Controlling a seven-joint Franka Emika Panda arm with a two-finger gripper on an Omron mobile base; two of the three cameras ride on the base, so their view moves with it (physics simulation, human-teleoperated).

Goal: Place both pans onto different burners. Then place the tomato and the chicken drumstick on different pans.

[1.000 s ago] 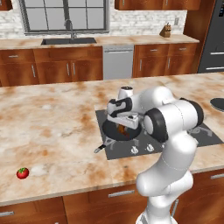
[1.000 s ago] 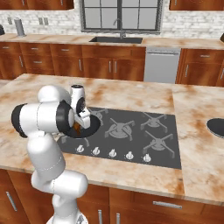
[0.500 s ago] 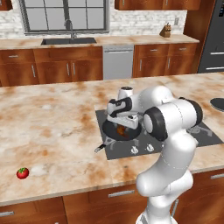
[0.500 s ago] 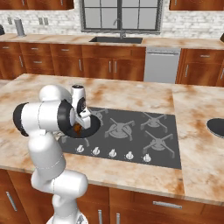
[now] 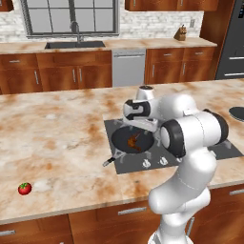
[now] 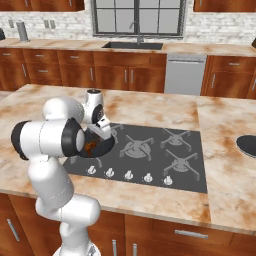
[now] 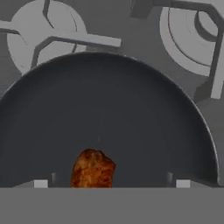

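One black pan (image 5: 125,143) (image 6: 102,148) sits on the front left burner of the cooktop (image 6: 150,165), its handle (image 5: 109,161) pointing toward the counter's front. The brown chicken drumstick (image 5: 133,140) (image 6: 91,146) (image 7: 92,168) lies inside it. My gripper (image 5: 139,129) (image 6: 102,133) (image 7: 111,184) hovers just above the pan, open, with the drumstick lying loose between the wide-spread fingertips (image 7: 40,183). The other pan (image 5: 237,113) (image 6: 247,145) rests on the counter to the right of the cooktop. The red tomato (image 5: 25,188) lies far left, near the counter's front edge.
Three bare grey burners (image 6: 134,146) (image 6: 176,137) (image 6: 177,162) lie to the right of the loaded pan, above a row of white knobs (image 6: 127,175). Marbled counter (image 5: 62,138) spreads wide to the left. A sink and cabinets line the far wall.
The gripper's fingers have spread apart above the pan, and the drumstick now lies loose in it. The arm has lifted the gripper up.
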